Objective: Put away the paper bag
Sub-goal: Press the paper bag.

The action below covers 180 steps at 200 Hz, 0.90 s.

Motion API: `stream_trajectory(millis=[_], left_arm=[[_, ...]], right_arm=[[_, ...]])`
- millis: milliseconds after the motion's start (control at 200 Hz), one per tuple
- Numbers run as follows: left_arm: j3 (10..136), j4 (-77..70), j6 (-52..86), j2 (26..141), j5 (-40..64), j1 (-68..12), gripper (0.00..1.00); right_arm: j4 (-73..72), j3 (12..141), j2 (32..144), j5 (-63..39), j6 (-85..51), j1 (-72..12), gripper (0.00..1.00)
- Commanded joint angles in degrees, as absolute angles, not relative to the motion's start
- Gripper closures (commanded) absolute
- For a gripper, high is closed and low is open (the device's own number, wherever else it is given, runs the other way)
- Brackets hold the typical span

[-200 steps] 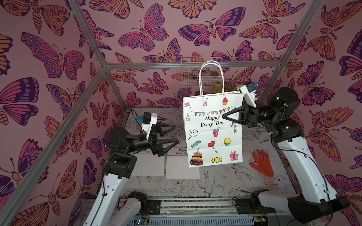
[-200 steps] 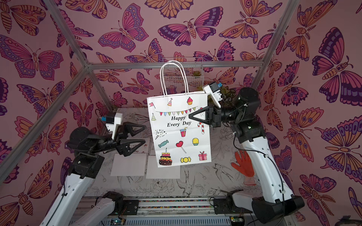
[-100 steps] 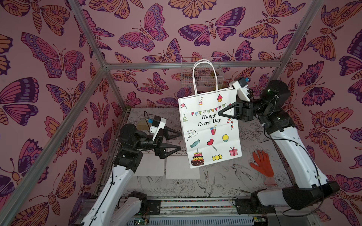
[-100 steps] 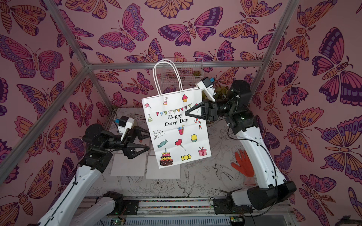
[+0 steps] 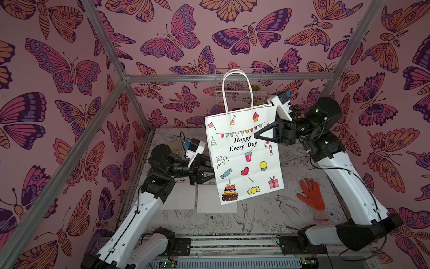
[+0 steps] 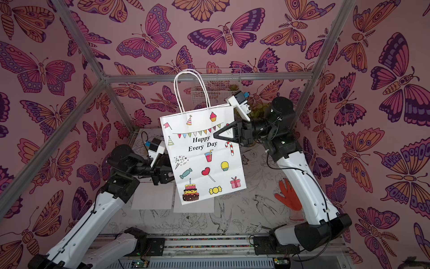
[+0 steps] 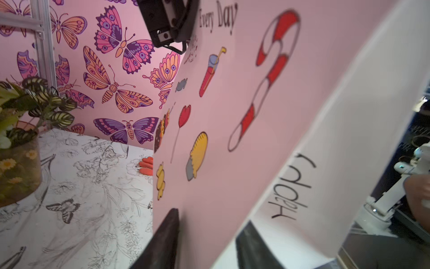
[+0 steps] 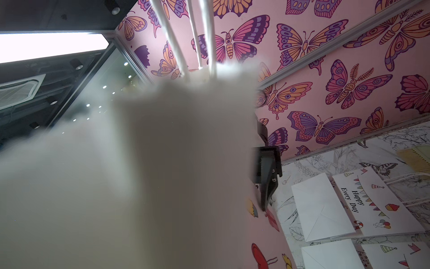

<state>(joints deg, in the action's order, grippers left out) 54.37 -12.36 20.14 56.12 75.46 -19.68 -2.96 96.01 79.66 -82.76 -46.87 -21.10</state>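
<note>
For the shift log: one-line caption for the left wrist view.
Left jaws flank a side edge of the raised paper bag; potted plant and orange glove on the table beyond.

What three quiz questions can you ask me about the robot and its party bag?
1. Fill in the gap: the words on the paper bag read "Happy Every ___".
2. Pick one: what colour is the glove lying on the table? A orange, B blue, C green.
3. True or false: the right gripper is pinching the paper bag near its top and holding it up off the table.

Key: 1 Day; 2 A; 3 true.
</note>
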Motion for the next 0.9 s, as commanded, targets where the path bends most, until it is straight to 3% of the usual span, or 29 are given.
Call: stream_trajectory(millis=[0,175,295,405,531,671,761,896], left_arm=[[55.02,-13.85,18.81,54.69,76.02,-20.46,0.68],[54.66,-13.89,18.63,54.54,76.07,-20.46,1.0],[55.17,-13.95,19.01,54.33,76.09,-20.48,1.0],[54.96,-15.35,19.81,52.93,74.13,-20.48,0.72],[54.4,-19.18,22.44,51.71,71.43,-20.48,0.69],[54.47,-22.21,25.13,51.74,68.68,-20.44,0.74],[54.71,-23.1,26.3,52.52,68.42,-20.48,1.0],[55.09,-23.43,27.18,53.57,68.55,-20.48,1.0]], right_arm=[[-4.92,94.33,78.58,-80.07,-48.08,-21.31,1.0],[-4.67,93.08,77.98,-79.9,-47.51,-21.15,1.0],[-1.72,93.08,77.88,-79.89,-45.43,-20.96,1.0],[1.97,92.5,77.79,-80.23,-42.68,-20.88,1.0],[2.5,90.0,76.9,-80.69,-41.86,-20.94,1.0],[4.14,88.6,75.7,-80.8,-40.44,-20.9,1.0],[5.81,88.43,75.21,-80.66,-39.14,-20.89,1.0],[6.83,88.42,74.75,-80.33,-38.52,-20.83,1.0]])
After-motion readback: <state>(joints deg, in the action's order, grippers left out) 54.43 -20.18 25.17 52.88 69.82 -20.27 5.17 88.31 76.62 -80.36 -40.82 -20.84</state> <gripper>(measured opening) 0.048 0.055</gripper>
